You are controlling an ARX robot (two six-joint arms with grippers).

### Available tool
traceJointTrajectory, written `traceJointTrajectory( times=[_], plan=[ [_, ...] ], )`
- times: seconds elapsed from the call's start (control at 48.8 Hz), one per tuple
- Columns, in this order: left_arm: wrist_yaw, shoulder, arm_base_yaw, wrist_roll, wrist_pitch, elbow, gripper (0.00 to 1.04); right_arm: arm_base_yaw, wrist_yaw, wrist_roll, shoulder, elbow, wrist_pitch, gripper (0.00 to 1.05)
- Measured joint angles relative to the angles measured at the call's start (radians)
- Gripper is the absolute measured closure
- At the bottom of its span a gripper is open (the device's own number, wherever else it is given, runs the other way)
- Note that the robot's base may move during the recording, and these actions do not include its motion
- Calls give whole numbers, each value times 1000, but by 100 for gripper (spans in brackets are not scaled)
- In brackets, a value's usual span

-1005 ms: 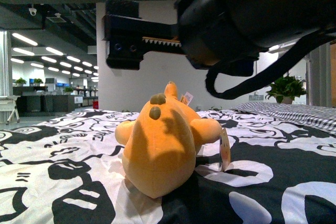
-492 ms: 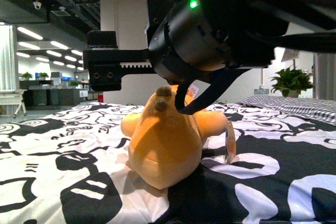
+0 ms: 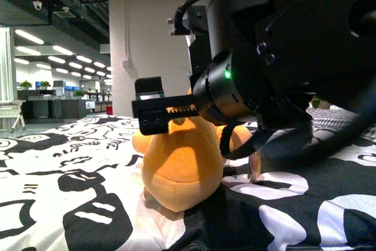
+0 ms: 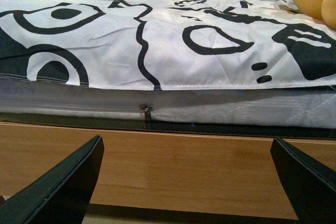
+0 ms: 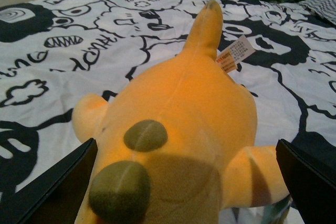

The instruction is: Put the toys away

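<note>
We are hovering our right hand (image 5: 181,182) just above the toy (image 5: 184,103), its fingers spread wide and gripping nothing. In the right wrist view the two dark fingers are framing the orange body on either side. The toy is lying on the bed (image 3: 59,192), on the black-and-white cover, with two brown bumps (image 5: 145,135) at one end and a paper tag (image 5: 236,53) sticking out near its pointed other end. Our left hand (image 4: 184,182) is likewise gaping open and empty. It is sitting low in front of the bed's wooden frame (image 4: 173,166), well apart from the toy.

We are judging the toy to be light and soft. The plush will be squashing under the fingers rather than resisting, nothing in it looks fragile, and the fuzzy surface should not be slipping. We are aiming for the fat middle of the body, across its width, since the stubby limbs and the tag are looking too thin and floppy to hold it steady. We are expecting to need a deep close, as a light pinch may be catching only fabric and letting the toy sag or twist out.
</note>
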Motion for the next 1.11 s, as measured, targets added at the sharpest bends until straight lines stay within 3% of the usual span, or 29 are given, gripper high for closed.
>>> traceJointTrajectory(
  times=[0.41,0.821,1.108],
  plan=[
    [0,0,0,0,0,0,6,-45,-70,107,1,-58,-39,0],
    [0,0,0,0,0,0,6,31,-126,174,29,-59,-62,0],
    [0,0,0,0,0,0,6,38,-100,173,33,-71,-43,42]
  ],
)
